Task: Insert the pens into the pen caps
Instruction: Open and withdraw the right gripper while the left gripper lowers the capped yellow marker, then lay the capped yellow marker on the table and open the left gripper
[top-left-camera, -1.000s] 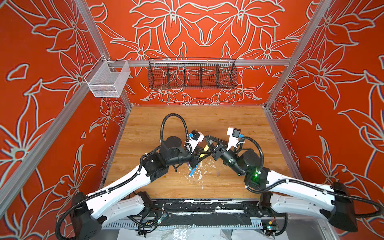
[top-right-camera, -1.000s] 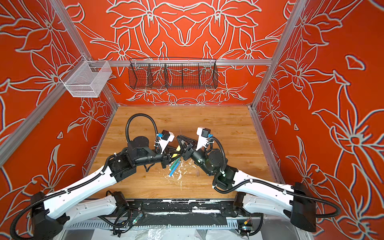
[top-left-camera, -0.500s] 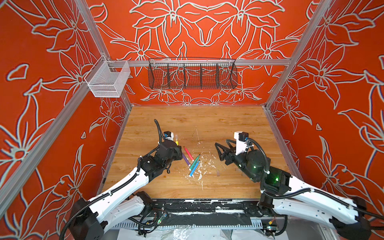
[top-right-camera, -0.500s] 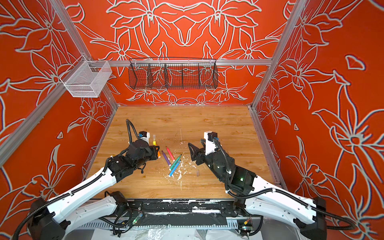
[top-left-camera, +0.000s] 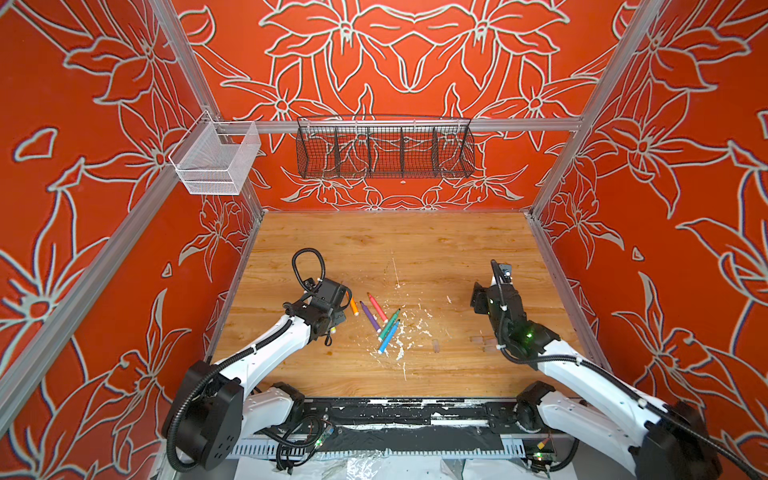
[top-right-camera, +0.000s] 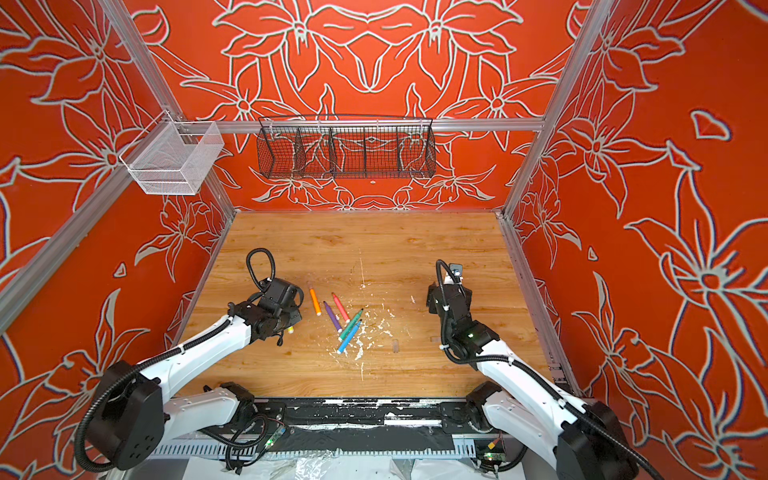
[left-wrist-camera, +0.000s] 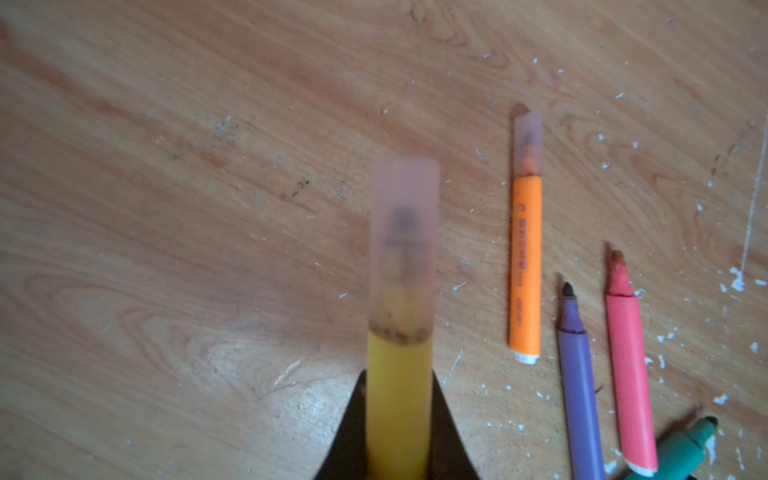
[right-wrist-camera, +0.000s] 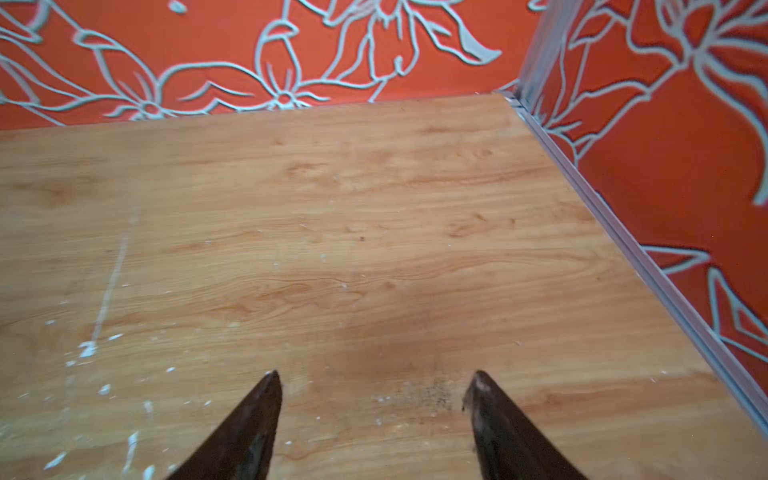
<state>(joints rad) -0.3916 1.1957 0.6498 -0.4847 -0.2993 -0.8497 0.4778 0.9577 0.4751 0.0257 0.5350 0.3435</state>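
Wooden tabletop (top-left-camera: 395, 249). Our left gripper (left-wrist-camera: 397, 376) pinches the capped yellow pen (left-wrist-camera: 397, 419); right gripper (right-wrist-camera: 372, 386) gapes empty. Loose pens (top-left-camera: 370, 316) lie centre, caps (top-left-camera: 435, 345) near-right. Probably light, stiff, slippery: we'd grip mid-barrel.

Wood-grain counter (top-left-camera: 415, 249). Lying mid-front: capped orange pen (top-left-camera: 353, 306), then uncapped purple pen (top-left-camera: 370, 316), pink pen (top-left-camera: 377, 306), green pen (top-left-camera: 389, 322) and blue pen (top-left-camera: 388, 336), close together. White flecks (top-left-camera: 415, 324) scattered around. Clear pen caps (top-left-camera: 435, 345) farther right.
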